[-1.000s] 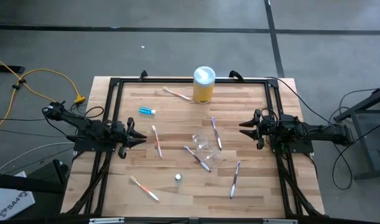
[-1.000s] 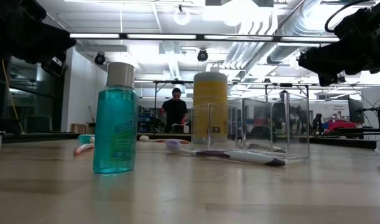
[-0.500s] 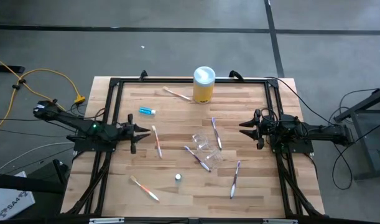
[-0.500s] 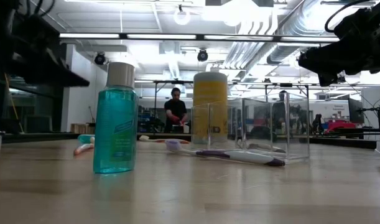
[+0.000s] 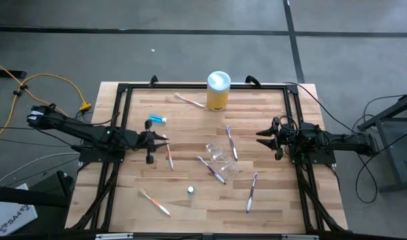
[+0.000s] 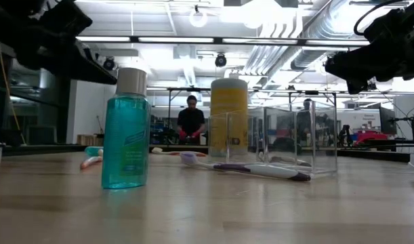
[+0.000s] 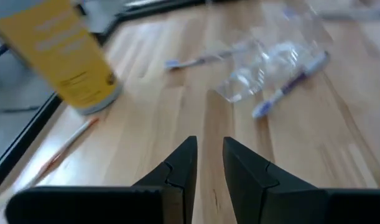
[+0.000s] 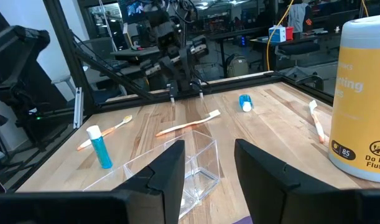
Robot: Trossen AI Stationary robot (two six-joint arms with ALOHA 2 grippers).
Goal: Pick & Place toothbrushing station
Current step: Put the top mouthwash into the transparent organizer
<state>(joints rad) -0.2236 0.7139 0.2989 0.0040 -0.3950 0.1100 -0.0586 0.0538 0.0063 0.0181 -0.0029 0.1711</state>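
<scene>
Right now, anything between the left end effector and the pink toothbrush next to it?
Nothing visible. In the high view the left end effector sits right at the head end of the pink toothbrush, with only bare table around them. The blue tube lies off to the side, clear of the path.

A wooden bench (image 5: 190, 207) with a black frame carries a clear cup (image 5: 218, 152) near its middle, lying among scattered toothbrushes (image 5: 168, 151). A yellow canister (image 5: 218, 91) stands at the far edge, a blue tube (image 5: 157, 119) lies far left, and a teal bottle (image 6: 126, 129) stands near.
</scene>
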